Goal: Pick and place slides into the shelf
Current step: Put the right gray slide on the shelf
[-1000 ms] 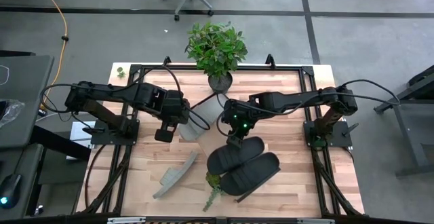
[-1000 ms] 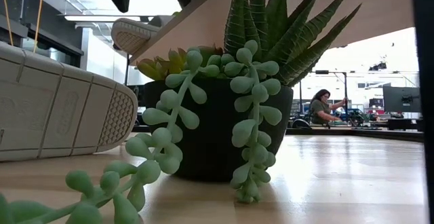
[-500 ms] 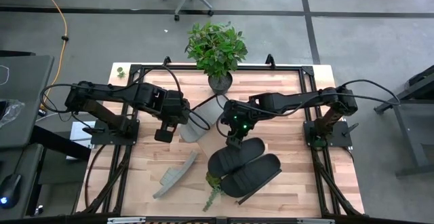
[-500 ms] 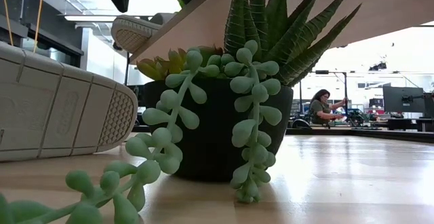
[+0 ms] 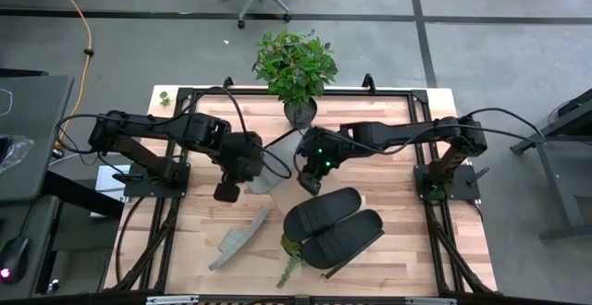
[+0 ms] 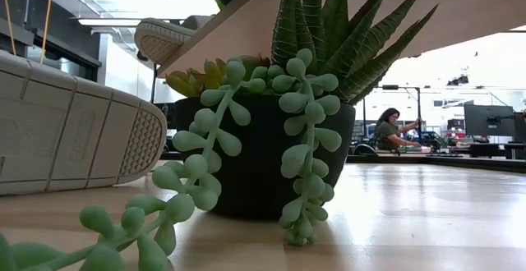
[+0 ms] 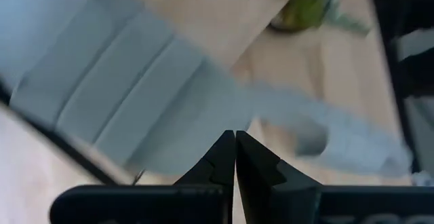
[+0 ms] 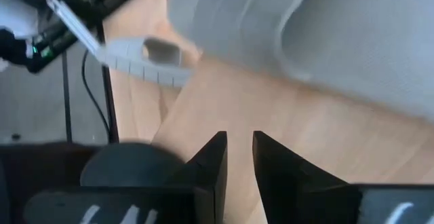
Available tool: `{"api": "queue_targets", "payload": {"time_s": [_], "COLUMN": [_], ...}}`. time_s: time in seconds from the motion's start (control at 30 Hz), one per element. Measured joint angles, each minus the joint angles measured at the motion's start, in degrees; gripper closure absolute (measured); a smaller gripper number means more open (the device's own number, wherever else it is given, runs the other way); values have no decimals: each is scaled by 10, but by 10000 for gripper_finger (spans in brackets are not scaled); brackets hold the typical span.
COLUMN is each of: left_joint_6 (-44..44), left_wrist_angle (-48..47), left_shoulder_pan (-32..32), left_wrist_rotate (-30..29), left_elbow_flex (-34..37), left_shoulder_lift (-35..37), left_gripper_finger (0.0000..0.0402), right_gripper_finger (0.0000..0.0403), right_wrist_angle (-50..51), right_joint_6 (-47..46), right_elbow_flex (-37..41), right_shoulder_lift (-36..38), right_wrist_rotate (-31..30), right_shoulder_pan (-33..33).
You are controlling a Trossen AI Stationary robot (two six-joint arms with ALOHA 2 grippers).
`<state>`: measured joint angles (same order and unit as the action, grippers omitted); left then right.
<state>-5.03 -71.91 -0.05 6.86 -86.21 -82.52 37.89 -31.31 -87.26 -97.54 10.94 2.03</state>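
Note:
The shelf (image 5: 354, 255) is a raised board lying aslant across the table's middle; the low view shows its underside (image 6: 246, 16). On it lie one grey slide (image 5: 271, 164) at its far end and two black slides (image 5: 333, 224) side by side at its near end. The second grey slide (image 5: 239, 237) lies on the tabletop to the shelf's left, its sole (image 6: 74, 131) filling the low view's left. My left gripper (image 5: 225, 194) hovers shut left of the shelf's grey slide. My right gripper (image 5: 308, 185) hangs narrowly open between that slide and the black ones, holding nothing.
A potted succulent (image 6: 271, 140) stands under the shelf near the table's near edge, trailing stems onto the wood. A leafy plant in a pot (image 5: 296, 69) stands at the far edge. Black frame rails (image 5: 166, 240) run along the table's sides. Bare tabletop lies at the right (image 5: 407, 203).
My right gripper has drawn back from the far black slide's end toward the table's far-left, ending beside the shelf's grey slide. My left gripper has shifted slightly right and near, turning a little. The slides have stayed where they were.

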Motion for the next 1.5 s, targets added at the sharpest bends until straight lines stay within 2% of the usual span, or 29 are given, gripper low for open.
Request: {"api": "queue_targets", "payload": {"time_s": [0.23,0.63,1.0,1.07,1.23,1.5], "left_joint_6": [24,67,85,88,89,89], "left_wrist_angle": [46,113,130,156,155,94], "left_shoulder_pan": [-5,-46,-57,-62,-65,-63], "left_wrist_rotate": [60,14,25,32,30,-8], "left_elbow_flex": [0,-2,1,-2,-2,0], "left_shoulder_lift": [0,-23,-74,-84,-99,-107], "left_gripper_finger": [399,399,399,399,399,399], "right_gripper_finger": [341,341,341,341,341,341], "right_wrist_angle": [-9,-15,-23,-21,-21,-21], "right_joint_6": [5,42,48,53,58,59], "right_elbow_flex": [0,0,0,0,0,0], "right_shoulder_lift": [0,0,-1,-1,-1,-1], "right_wrist_rotate": [-4,-15,-10,-11,-14,-17], "right_shoulder_pan": [-31,-58,-59,-59,-59,-59]}}
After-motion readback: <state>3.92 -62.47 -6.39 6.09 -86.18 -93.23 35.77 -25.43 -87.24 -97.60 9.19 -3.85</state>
